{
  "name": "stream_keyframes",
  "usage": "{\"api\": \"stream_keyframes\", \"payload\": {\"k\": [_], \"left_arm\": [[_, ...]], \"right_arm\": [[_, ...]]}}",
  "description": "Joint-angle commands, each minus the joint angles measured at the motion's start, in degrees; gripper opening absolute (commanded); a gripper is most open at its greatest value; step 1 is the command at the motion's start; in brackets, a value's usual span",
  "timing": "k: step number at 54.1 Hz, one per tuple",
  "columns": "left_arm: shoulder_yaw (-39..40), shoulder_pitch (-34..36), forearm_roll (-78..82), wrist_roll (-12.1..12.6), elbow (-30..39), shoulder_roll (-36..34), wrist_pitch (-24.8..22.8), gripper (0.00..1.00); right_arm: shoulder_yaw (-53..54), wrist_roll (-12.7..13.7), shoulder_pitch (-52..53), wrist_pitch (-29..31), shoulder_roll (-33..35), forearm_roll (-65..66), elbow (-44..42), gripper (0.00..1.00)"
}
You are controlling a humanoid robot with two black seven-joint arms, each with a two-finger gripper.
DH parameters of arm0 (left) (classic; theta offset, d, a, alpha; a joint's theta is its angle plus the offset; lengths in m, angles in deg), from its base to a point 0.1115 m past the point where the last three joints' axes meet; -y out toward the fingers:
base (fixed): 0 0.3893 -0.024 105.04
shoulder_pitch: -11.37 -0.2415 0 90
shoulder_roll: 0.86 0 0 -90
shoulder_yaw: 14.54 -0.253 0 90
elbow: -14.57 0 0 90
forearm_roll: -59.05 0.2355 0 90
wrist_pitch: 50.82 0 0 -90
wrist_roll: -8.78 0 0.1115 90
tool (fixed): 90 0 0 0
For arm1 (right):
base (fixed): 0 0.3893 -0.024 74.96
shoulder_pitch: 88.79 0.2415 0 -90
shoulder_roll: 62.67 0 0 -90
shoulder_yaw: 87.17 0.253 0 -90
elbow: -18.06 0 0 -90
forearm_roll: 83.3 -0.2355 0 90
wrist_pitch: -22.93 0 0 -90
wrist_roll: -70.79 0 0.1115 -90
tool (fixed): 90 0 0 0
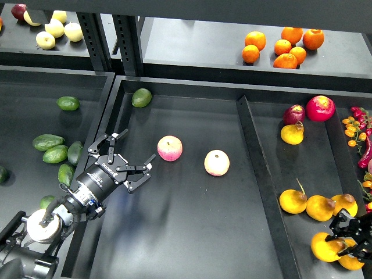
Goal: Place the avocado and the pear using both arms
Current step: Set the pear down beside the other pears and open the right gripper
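My left gripper (139,145) is open and empty over the left part of the middle tray (186,232), left of a pink-and-yellow apple (170,148). Several dark-green avocados lie in the left tray; the long tapered avocado (47,141) is left of my arm. A shorter, rounder avocado (141,97) lies at the middle tray's back left corner. My right gripper (342,239) is at the bottom right corner, shut on an orange-yellow pear (322,247). More pears (293,201) lie around it in the right tray.
A second apple (217,163) lies mid-tray. A raised divider (258,174) separates the middle and right trays. Red fruit (320,107) and a pear (292,133) lie at the right tray's back. Oranges (283,45) sit on the back shelf, pale fruit (56,29) at the back left.
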Motion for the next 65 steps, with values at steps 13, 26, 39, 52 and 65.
{"api": "stream_keyframes", "payload": {"k": [13, 26, 39, 52, 65], "left_arm": [[0.0, 0.0, 0.0, 0.0, 0.0, 0.0, 0.0, 0.99], [-0.1, -0.1, 0.0, 0.0, 0.0, 0.0, 0.0, 0.99], [0.0, -0.1, 0.0, 0.0, 0.0, 0.0, 0.0, 0.99], [0.0, -0.1, 0.0, 0.0, 0.1, 0.0, 0.0, 0.99], [-0.1, -0.1, 0.0, 0.0, 0.1, 0.0, 0.0, 0.99]], "right_arm": [[-0.4, 0.0, -0.4, 0.0, -4.1, 0.8, -3.3, 0.33], [-0.4, 0.0, -1.0, 0.0, -5.0, 0.9, -4.1, 0.35], [-0.3, 0.0, -1.2, 0.0, -5.4, 1.1, -4.3, 0.41], [-0.3, 0.0, -1.1, 0.0, -5.5, 1.1, -4.3, 0.49], [-0.1, 0.0, -1.0, 0.0, -5.2, 1.1, -4.2, 0.6]]}}
